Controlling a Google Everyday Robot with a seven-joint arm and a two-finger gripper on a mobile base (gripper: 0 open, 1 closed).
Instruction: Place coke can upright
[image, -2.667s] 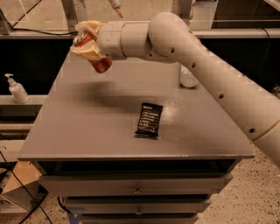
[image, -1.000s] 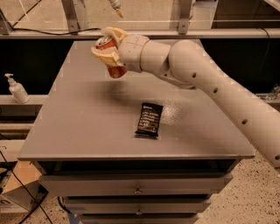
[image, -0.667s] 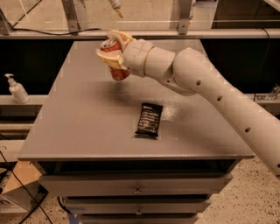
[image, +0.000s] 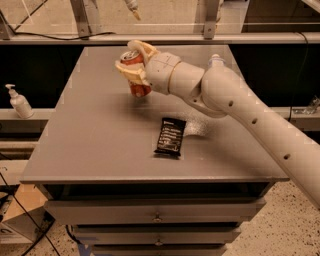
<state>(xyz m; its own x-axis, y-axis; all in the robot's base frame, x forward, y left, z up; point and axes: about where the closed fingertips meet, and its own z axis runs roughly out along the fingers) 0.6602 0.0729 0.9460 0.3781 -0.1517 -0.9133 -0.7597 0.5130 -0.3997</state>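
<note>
Above grey tabletop (image: 90, 135), claw (image: 134, 62) grips cylindrical red-orange coke can (image: 138, 86).

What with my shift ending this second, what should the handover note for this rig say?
Gripper: shut on the coke can, over the rear middle of the table.
Coke can: held roughly upright with a slight tilt, silver top up. I cannot tell whether its base touches the table.
Nearby: the black snack wrapper lies flat in front and to the right, apart from the can. The bottle is mostly hidden behind the arm.
Done: can grasped and turned top-up.
Left: set it down upright, release and withdraw.
</note>
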